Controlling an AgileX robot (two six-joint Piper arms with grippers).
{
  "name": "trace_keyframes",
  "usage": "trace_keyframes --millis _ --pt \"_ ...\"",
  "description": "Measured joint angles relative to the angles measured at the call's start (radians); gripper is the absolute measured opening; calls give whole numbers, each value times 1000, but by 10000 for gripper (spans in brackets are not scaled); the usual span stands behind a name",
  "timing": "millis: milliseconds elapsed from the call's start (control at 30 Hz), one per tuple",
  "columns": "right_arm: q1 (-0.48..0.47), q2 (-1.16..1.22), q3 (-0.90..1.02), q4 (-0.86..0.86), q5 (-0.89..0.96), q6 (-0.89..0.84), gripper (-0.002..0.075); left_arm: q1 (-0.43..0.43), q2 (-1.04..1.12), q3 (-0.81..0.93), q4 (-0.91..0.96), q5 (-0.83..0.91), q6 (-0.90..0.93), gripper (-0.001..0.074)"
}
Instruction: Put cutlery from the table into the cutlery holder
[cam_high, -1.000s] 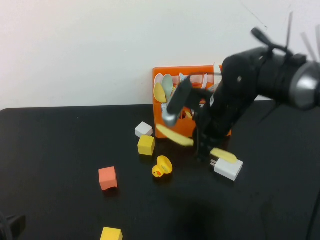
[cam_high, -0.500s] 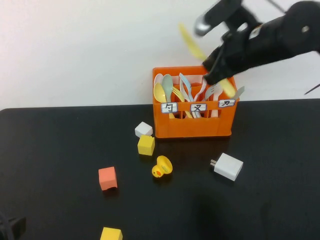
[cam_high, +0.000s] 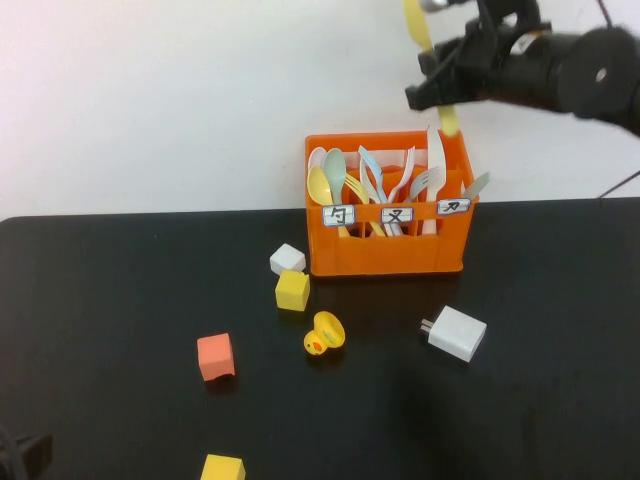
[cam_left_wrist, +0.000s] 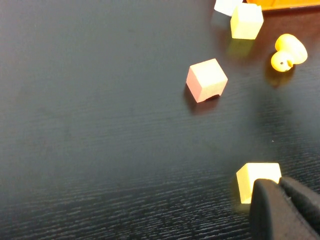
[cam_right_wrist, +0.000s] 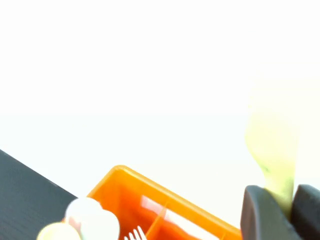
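My right gripper (cam_high: 436, 82) is shut on the yellow knife (cam_high: 414, 24) and holds it nearly upright in the air. The knife's lower end (cam_high: 450, 122) hangs just above the right end of the orange cutlery holder (cam_high: 385, 255). In the right wrist view the yellow knife (cam_right_wrist: 272, 145) sits between the gripper's (cam_right_wrist: 285, 212) dark fingers, with the holder's rim (cam_right_wrist: 125, 180) below. The white knife (cam_high: 437, 160) stands in the holder's right compartment. My left gripper (cam_left_wrist: 277, 185) is shut and empty, well above the black table (cam_high: 120, 300) at the near left.
Pastel spoons and forks (cam_high: 350, 185) stand in the holder. A white charger block (cam_high: 457, 333), a yellow duck (cam_high: 323, 333), two yellow cubes (cam_high: 292, 290) (cam_high: 222, 468), an orange cube (cam_high: 214, 356) and a white cube (cam_high: 287, 259) lie in front of it.
My right gripper has raised the yellow knife it already held from in front of the holder, swung it up and turned it nearly upright above the holder's right end. The left arm has not moved.
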Motion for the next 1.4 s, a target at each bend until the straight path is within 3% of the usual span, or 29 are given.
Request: trace_keyframes --millis 400,667,1067,1400 --pt "0 45 192 140 -294 27 110 0 0 0 0 -13 0 -1" --pt "0 124 196 147 -374 155 110 0 0 0 0 -19 0 -1" --pt "0 169 196 149 -425 196 109 0 0 0 0 -19 0 -1" --pt "-2 169 196 146 -429 408 109 0 0 0 0 -19 0 -1"
